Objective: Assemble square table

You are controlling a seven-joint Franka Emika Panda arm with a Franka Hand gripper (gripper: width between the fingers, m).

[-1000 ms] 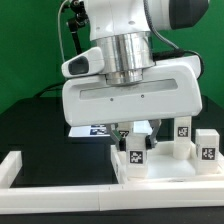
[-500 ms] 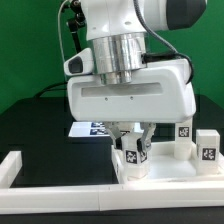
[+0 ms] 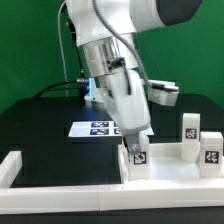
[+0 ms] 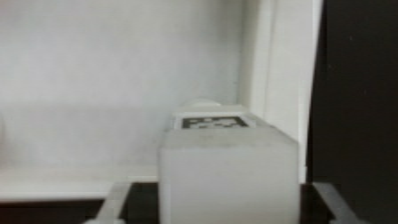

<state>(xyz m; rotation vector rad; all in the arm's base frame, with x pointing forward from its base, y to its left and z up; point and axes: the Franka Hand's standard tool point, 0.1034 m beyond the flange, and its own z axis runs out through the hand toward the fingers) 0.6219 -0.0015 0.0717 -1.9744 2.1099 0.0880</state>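
Note:
The white square panel (image 3: 168,172) lies at the exterior view's lower right, and its raised rim (image 4: 281,60) shows in the wrist view. A white leg block (image 3: 138,157) with a tag stands upright at the panel's near-left corner. It fills the middle of the wrist view (image 4: 231,165). My gripper (image 3: 134,143) reaches down over this block with the arm tilted. Its fingers (image 4: 121,198) flank the block and are closed on it. Two more tagged leg blocks (image 3: 189,126) (image 3: 210,148) stand on the panel's right part.
The marker board (image 3: 97,128) lies on the black table behind the panel. A long white border bar (image 3: 60,190) runs along the front and another (image 3: 10,170) stands at the exterior view's left. A green backdrop stands behind.
The arm has swung from upright to tilted, and the wide hand body no longer blocks the view. The leg block stays at the panel's corner. The right-hand leg blocks have shifted slightly to the right.

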